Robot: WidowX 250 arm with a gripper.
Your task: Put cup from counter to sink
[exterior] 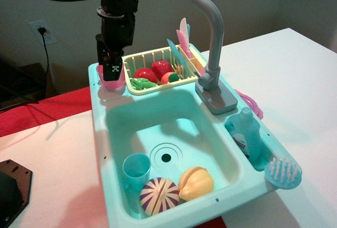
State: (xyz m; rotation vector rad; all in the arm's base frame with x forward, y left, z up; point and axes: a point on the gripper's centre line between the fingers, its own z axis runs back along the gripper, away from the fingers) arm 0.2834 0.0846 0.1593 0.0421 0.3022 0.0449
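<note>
The small pink cup (114, 82) stands on the teal counter ledge (98, 92) at the far left corner of the sink unit. My gripper (111, 71) comes straight down onto it, and a black finger (111, 68) with a white marking reaches over the cup's rim. The finger faces the camera, so the gap between the jaws is hidden. The cup's base looks to be on or just above the ledge. The deep teal sink basin (158, 113) with its round drain (166, 157) lies in front of the cup.
In the basin are a light blue cup (136, 170), a purple striped ball (159, 195) and a yellow toy fruit (195, 182). A cream dish rack (138, 57) with toy food stands right of the pink cup. The grey faucet (211, 33), blue bottle (247, 133) and brush (283, 172) are at right.
</note>
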